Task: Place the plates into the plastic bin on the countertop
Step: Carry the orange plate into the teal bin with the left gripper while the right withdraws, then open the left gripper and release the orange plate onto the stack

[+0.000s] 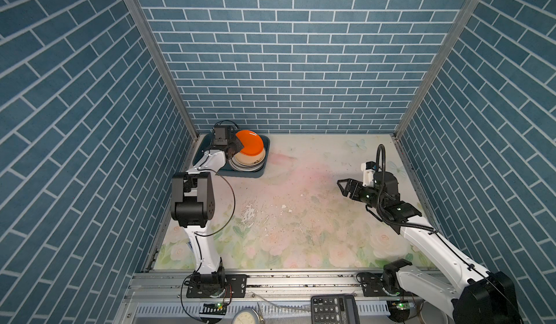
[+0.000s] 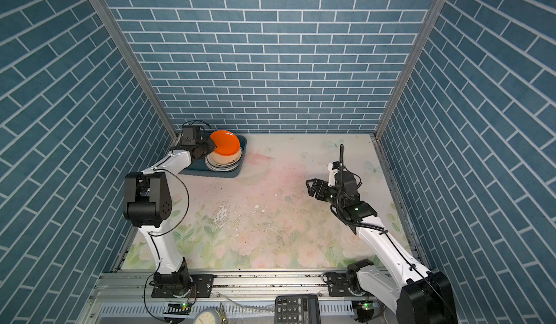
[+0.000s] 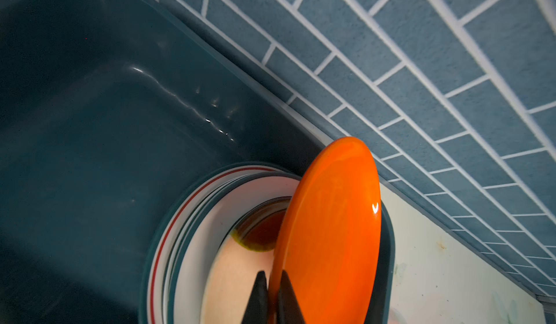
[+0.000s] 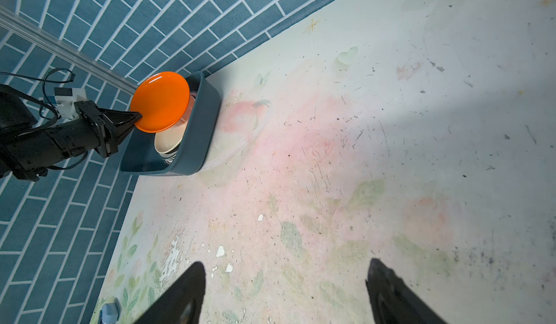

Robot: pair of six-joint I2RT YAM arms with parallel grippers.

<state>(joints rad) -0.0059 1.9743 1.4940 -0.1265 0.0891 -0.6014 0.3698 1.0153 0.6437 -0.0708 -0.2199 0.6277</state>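
The plastic bin sits in the far left corner of the countertop, against the back wall. A stack of plates fills its right half, with a cream one on top. My left gripper is shut on the rim of the orange plate, which hangs tilted just above the stack. My right gripper hovers open over the right side of the countertop, holding nothing.
The left half of the bin holds nothing. Blue brick walls close in the back and both sides. A grey metal rail runs along the front, with a calculator and a white dial-faced disc below it.
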